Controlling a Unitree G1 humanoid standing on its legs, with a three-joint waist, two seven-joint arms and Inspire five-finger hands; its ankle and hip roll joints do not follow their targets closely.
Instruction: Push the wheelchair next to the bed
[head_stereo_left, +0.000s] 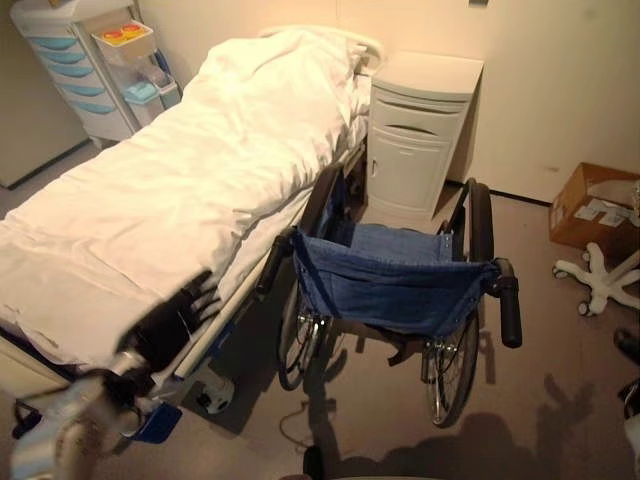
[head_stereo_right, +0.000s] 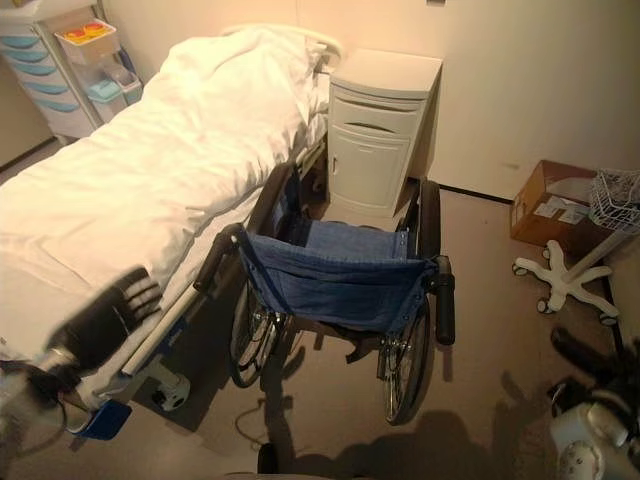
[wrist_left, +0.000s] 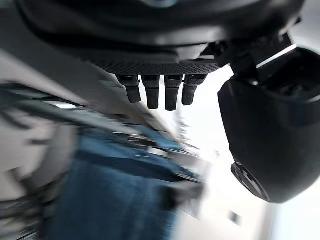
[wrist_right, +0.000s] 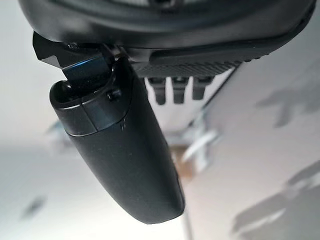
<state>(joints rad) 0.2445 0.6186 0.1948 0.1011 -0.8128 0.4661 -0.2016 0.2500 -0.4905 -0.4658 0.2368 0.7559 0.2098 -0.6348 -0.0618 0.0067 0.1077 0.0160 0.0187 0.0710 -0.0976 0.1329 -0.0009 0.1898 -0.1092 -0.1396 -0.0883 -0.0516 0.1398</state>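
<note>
The wheelchair, with a blue fabric seat and back (head_stereo_left: 390, 280), stands close along the right side of the bed (head_stereo_left: 180, 190), facing the wall. Its two black push handles (head_stereo_left: 510, 312) (head_stereo_left: 272, 265) point toward me. My left hand (head_stereo_left: 172, 318) hangs blurred at the lower left in front of the mattress edge, left of the chair and apart from its left handle, with fingers straight and nothing in it. My right hand (head_stereo_right: 585, 362) is low at the right, well clear of the right handle. Its thumb (wrist_right: 125, 150) and fingers are straight and hold nothing.
A white bedside cabinet (head_stereo_left: 415, 130) stands against the wall just ahead of the wheelchair. A drawer cart (head_stereo_left: 80, 70) is beyond the bed at the far left. At the right are a cardboard box (head_stereo_left: 590, 205) and a white star-shaped stand base (head_stereo_left: 600, 275).
</note>
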